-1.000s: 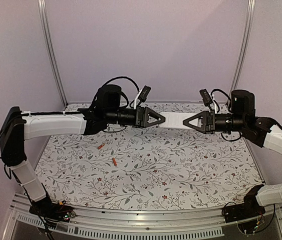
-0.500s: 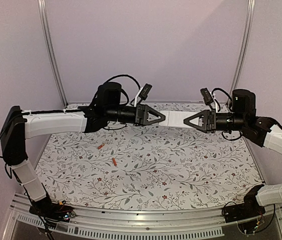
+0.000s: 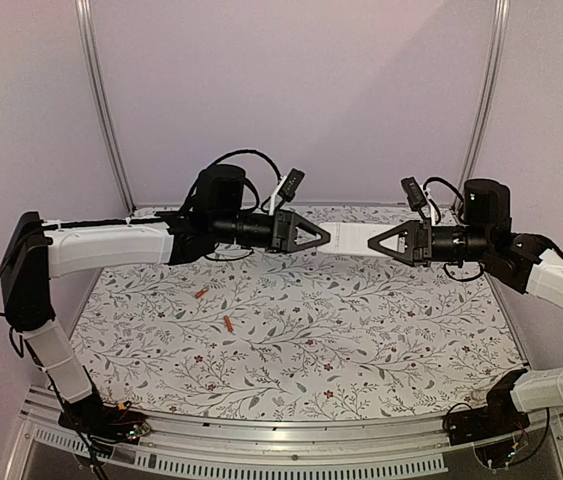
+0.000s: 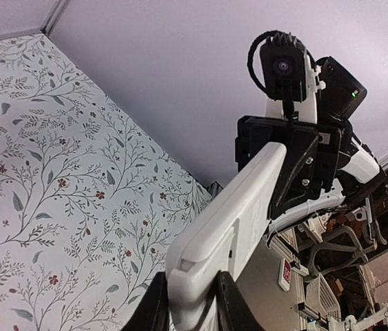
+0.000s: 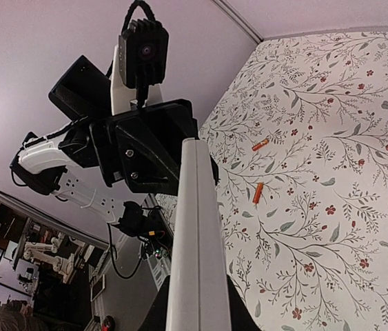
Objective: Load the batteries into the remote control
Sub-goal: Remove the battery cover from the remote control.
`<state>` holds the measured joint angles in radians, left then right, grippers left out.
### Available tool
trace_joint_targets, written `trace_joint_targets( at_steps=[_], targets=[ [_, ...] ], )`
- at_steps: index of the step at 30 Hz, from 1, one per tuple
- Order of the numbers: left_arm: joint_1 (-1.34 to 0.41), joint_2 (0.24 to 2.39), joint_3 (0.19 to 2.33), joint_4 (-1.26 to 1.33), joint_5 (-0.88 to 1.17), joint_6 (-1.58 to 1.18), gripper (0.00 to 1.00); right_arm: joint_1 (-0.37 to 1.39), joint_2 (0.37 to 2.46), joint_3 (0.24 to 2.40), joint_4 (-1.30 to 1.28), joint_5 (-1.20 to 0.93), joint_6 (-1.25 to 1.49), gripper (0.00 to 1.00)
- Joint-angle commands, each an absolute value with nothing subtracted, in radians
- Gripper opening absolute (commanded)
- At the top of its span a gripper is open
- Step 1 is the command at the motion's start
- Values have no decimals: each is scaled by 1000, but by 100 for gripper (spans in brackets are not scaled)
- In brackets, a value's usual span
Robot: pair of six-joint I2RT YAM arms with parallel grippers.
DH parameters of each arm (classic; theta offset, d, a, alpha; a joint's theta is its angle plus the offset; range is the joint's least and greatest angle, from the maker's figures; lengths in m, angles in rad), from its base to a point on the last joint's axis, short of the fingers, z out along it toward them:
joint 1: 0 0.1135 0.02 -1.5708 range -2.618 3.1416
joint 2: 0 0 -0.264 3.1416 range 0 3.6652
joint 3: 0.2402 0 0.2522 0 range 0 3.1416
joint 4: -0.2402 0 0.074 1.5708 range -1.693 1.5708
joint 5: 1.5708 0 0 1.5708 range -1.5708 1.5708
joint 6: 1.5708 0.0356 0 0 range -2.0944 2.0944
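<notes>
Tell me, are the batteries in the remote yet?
Not yet. Done: the remote is lifted off the table. In hand: the left gripper and right gripper each pinch one end. Left: both batteries lie on the table, not loaded.

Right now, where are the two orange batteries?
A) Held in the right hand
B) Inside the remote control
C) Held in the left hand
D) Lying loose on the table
D: the batteries lie loose on the table, while the left hand and the right hand hold the remote control in the air between them.
</notes>
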<state>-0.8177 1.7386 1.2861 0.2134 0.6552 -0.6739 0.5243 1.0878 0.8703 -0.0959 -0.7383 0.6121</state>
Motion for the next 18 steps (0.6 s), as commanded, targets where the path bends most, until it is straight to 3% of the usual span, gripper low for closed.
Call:
trace_joint_targets(
  at_steps=[1,11,18],
  targets=[
    [-805,1736,1285,133,593,-644,16,518,1069,865,-55,-756,624,0],
    [-802,1726,1287,127,598,-640,27,504,1078,851,-60,-749,627,0],
    [-802,1722,1288,127,603,-638,11,500,1078,851,-69,-738,629,0]
  ],
)
